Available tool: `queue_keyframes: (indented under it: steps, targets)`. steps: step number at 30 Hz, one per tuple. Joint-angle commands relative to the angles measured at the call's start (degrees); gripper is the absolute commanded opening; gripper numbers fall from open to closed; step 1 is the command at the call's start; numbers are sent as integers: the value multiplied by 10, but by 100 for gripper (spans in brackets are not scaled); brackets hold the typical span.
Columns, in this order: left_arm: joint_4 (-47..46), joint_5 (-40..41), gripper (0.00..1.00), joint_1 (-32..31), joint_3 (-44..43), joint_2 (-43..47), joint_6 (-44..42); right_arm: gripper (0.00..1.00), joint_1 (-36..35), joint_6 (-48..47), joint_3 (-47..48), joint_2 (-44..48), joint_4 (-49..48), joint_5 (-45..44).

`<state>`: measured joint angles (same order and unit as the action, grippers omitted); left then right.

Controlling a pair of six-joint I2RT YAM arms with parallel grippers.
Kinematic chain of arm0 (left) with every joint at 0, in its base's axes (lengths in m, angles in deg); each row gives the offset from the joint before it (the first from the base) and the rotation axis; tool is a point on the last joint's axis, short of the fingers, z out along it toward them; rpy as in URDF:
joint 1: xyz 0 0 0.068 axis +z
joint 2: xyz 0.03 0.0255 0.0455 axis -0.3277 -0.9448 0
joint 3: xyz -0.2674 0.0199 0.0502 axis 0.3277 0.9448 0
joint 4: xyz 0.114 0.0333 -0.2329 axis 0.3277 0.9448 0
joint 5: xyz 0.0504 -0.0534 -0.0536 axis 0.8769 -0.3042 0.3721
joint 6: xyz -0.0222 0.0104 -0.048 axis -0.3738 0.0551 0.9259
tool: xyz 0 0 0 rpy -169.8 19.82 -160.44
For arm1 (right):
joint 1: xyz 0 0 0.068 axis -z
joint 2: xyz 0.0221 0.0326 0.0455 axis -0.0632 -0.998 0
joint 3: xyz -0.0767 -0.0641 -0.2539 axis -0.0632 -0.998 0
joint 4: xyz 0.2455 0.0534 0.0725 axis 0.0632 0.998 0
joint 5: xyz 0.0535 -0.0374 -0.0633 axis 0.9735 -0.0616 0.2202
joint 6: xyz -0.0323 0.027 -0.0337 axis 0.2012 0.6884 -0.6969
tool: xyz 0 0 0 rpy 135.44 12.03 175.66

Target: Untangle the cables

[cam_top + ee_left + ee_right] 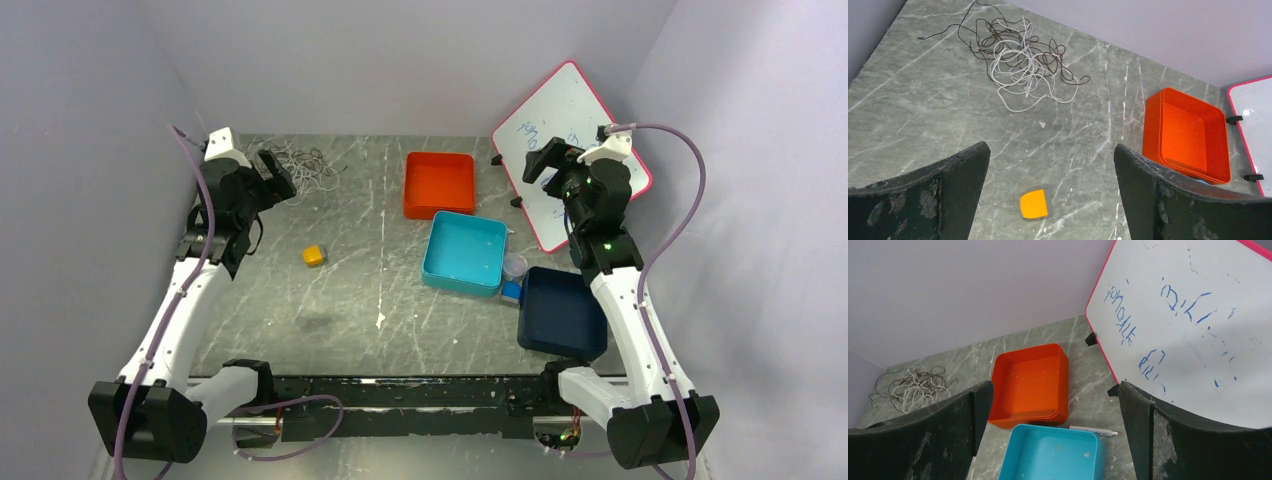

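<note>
The cables (305,165) lie in one tangled heap of white and dark thin cords at the far left of the table. They show clearly in the left wrist view (1023,65) and small at the left of the right wrist view (913,387). My left gripper (272,178) is open and empty, held above the table just near and left of the heap; its jaws (1050,150) stand wide apart. My right gripper (545,160) is open and empty, raised at the far right in front of the whiteboard, far from the cables; it also shows in its wrist view (1055,387).
An orange tray (439,184) stands at the back centre, a teal tray (465,252) in front of it, and a navy tray (560,312) at the right. A whiteboard (565,140) leans at the back right. A yellow block (314,256) and a marker (1093,430) lie on the table.
</note>
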<state>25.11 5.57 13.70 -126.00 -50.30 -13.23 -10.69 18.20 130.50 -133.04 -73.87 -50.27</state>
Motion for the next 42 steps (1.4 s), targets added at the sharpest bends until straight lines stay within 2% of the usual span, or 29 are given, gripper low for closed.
queue_keyframes:
  steps: [1,11,13,22,29,35,42]
  targets:
    - [-14,-11,98,6,-26,-11,4,100,7,7,-2,15,-17,0]
    - [-15,-19,99,10,-48,-47,-13,100,7,0,-5,10,-6,22]
    - [-4,-35,99,20,-67,-76,-39,100,8,-1,-2,9,0,28]
    - [14,-135,99,100,-186,-249,-73,100,8,14,-9,-1,20,46]
    - [3,-157,99,117,-299,-413,-135,100,8,15,4,-19,59,87]
    - [17,-186,99,119,-407,-538,-167,100,7,24,-41,14,73,113]
    - [23,-202,99,119,-504,-637,-176,100,7,25,-73,38,102,129]
